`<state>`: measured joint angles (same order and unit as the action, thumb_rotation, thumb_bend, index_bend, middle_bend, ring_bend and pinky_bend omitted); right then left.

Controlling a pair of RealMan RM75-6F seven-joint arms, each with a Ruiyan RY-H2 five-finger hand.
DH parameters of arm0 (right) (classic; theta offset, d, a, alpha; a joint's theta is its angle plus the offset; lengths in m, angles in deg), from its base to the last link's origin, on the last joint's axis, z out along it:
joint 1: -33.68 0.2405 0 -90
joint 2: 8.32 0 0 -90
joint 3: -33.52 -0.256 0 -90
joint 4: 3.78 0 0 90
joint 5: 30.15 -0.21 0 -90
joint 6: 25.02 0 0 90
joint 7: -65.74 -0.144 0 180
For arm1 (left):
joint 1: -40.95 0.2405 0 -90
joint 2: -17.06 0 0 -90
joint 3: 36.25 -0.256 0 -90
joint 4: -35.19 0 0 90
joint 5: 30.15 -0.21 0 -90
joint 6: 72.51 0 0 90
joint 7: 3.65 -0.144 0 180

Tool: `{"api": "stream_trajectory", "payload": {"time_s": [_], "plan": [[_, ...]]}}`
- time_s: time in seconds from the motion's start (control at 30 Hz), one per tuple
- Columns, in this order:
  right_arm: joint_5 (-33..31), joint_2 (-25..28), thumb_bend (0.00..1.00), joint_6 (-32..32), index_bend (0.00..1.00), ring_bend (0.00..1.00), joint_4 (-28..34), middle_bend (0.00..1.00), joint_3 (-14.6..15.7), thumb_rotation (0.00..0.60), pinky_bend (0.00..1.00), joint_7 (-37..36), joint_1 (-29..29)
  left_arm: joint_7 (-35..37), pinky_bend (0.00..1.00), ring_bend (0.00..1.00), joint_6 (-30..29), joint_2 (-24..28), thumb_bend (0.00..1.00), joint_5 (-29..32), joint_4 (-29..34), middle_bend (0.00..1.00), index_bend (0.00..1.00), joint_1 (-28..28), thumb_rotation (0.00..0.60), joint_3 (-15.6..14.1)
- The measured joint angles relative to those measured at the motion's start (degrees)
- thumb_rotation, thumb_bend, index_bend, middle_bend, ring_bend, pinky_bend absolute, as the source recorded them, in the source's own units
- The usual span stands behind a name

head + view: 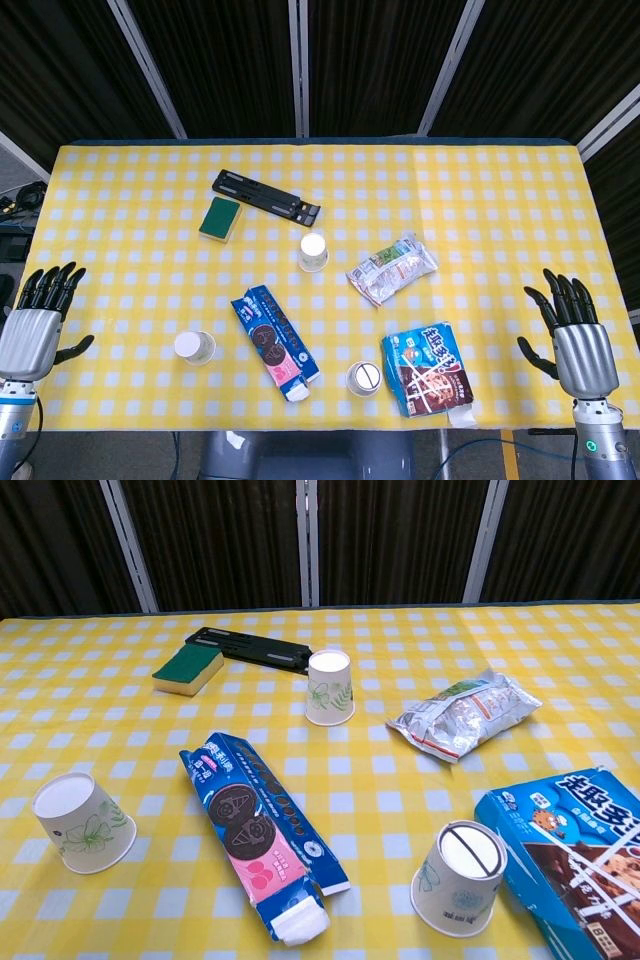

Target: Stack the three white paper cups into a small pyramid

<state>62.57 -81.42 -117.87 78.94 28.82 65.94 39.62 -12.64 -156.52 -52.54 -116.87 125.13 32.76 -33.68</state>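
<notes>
Three white paper cups stand upside down on the counter [480,180], and they are well apart from each other. The far cup [313,251] sits near the middle. The left cup [194,347] is close to the front edge on the left. The near cup [363,378] is close to the front edge too, just beside a blue snack bag [428,368]. A blue cookie box [273,341] lies between the two front cups. No cup is on top of another, so I think the pyramid is not started yet. The cups sit rim down, which looks good for stacking, because the flat bottoms face up.

The left hand [38,325] waits by the left edge of the counter. Its fingers are spread apart and it holds nothing. The right hand [574,338] waits by the right edge, also spread and holding nothing. Both are far from the cups, ready to reach in.

A silver snack bag [392,268], a green sponge [219,219] and a black bar [266,197] lie farther back.

The counter has a yellow and white checked cloth. Behind it hang dark curtains with pale strips.
</notes>
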Motion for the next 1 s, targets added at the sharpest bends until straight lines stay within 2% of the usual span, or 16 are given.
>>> {"api": "stream_trajectory", "payload": {"time_s": [0.57,0.63,0.77,1.0], "plan": [[-0.2,0.03,0.15,1.28,0.22,0.0,0.57,0.0,0.36,0.6,0.05,1.15,0.24,-0.22,0.0,0.0,1.3,0.03,0.16,-0.82,0.37,0.0,0.0,-0.8,0.6,-0.54],[-0.28,0.03,0.15,1.45,0.22,0.0,0.75,0.0,0.38,0.6,0.05,1.28,0.28,-0.63,0.0,0.0,1.72,-0.06,0.16,-0.93,0.44,0.0,0.02,-1.03,0.6,-0.66],[-0.47,0.27,0.15,1.3,0.23,0.0,0.97,0.0,0.24,0.6,0.05,0.78,0.22,-2.09,0.0,0.0,3.18,-0.18,0.19,-1.37,1.09,0.0,0.15,-1.78,0.6,-1.1],[-0.08,0.43,0.15,0.76,0.23,0.0,0.66,0.0,0.29,0.6,0.05,-0.54,0.08,-5.02,0.0,0.0,7.53,-0.93,0.19,-1.51,2.88,0.0,0.24,-4.22,0.6,-1.41]]}}
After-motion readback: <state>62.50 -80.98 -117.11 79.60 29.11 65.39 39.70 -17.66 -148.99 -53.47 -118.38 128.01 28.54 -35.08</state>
